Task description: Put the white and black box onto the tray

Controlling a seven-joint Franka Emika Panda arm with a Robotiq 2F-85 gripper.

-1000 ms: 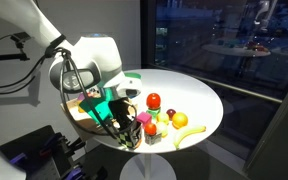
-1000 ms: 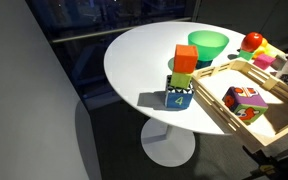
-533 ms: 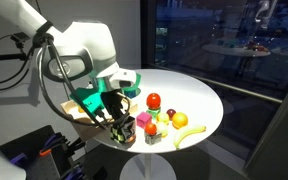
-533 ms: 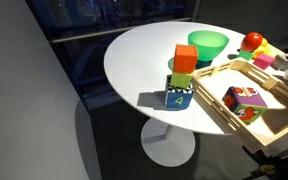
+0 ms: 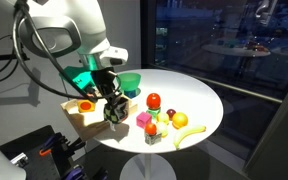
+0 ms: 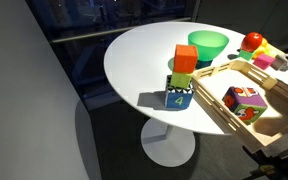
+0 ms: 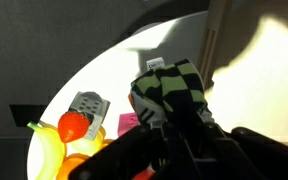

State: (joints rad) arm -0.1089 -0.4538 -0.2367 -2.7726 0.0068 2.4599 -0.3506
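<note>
My gripper (image 5: 111,103) is shut on the white and black box (image 5: 115,114) and holds it in the air just over the near edge of the light-wood tray (image 5: 81,120). In the wrist view the box (image 7: 169,85), checked black and pale, sits between my jaws (image 7: 176,118) above the white table. The tray also shows in an exterior view (image 6: 274,110), with a colourful cube (image 6: 244,102) lying in it. The gripper itself is out of that view.
A green bowl (image 5: 130,82) stands behind the tray. Small fruits, a red one (image 5: 154,100) and a banana (image 5: 189,132), lie on the round white table (image 5: 199,95). A stack of blocks (image 6: 182,78) stands beside the tray. The table edge is close.
My gripper has risen from beside the fruits with the box in it and moved towards the tray. The fruits and the block stack have not moved.
</note>
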